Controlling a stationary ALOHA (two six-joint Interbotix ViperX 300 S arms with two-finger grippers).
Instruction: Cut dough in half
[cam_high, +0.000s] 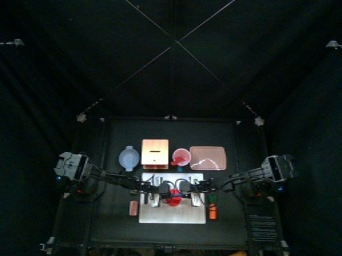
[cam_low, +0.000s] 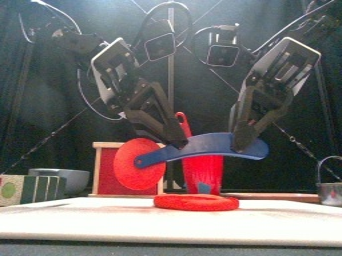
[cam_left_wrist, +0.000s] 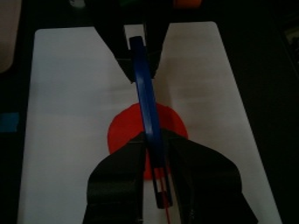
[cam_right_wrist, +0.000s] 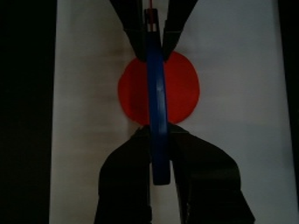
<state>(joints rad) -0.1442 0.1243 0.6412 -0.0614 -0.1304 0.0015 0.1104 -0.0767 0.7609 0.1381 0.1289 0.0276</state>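
- At the far left of the front view, a grey container (cam_low: 59, 180) and a red-faced wooden box (cam_low: 123, 167) are set back behind the white cutting board (cam_low: 171, 220) — probably kept clear of the work.
- The left end effector (cam_low: 158, 125) is lowered from the left over the board; its jaws are pinched on one end of a curved blue handle (cam_low: 201, 153) with a round red cutting wheel (cam_left_wrist: 160, 185), so that the tool can be steadied from that side.
- In the left wrist view the blue handle is seen edge-on, running above the middle of the flat, round, bright red dough disc (cam_left_wrist: 145, 131); it appears to be held clear of the dough, not yet set to cut it.
- The dough (cam_low: 197, 202) lies flat on the board near its middle, directly beneath both end effectors and between them; the cutter is held clear of it, as seen from the front, where a small gap seems to be left.
- The right end effector (cam_low: 257, 128) is lowered from the right with its jaws closed on the handle's other end (cam_right_wrist: 159, 153) — a two-sided grip that is probably meant for passing the cutter from one hand to the other.
- At the far right, a dark pot-like thing (cam_low: 330, 188) is left at the table's edge.
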